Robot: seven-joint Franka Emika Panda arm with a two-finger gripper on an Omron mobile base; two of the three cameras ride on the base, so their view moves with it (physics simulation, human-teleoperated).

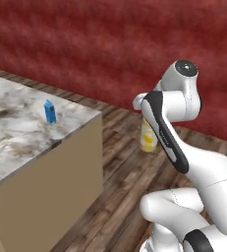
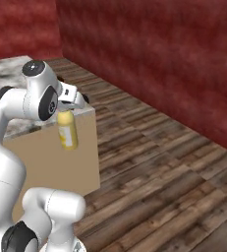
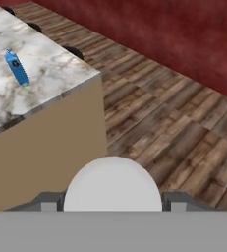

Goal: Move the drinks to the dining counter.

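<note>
A yellow bottle (image 1: 148, 139) (image 2: 68, 132) hangs upright in the air, just off the corner of the dining counter (image 1: 16, 135) (image 2: 7, 71) and over the wooden floor. My gripper (image 1: 145, 118) (image 2: 66, 113) (image 3: 112, 203) is shut on its top. In the hand view its white cap (image 3: 112, 184) sits between my fingertips (image 3: 48, 202). A slim blue carton (image 1: 49, 111) (image 3: 17, 68) stands on the marble top (image 3: 56, 74), a little in from the near corner and well apart from the bottle.
The counter's plain tan side (image 1: 51, 197) (image 3: 51, 142) drops to a dark wooden plank floor (image 1: 120, 162) (image 2: 159, 162). A red wall (image 1: 110, 44) (image 2: 159, 59) runs behind. Small dark round shapes (image 3: 73, 50) show past the counter's far edge.
</note>
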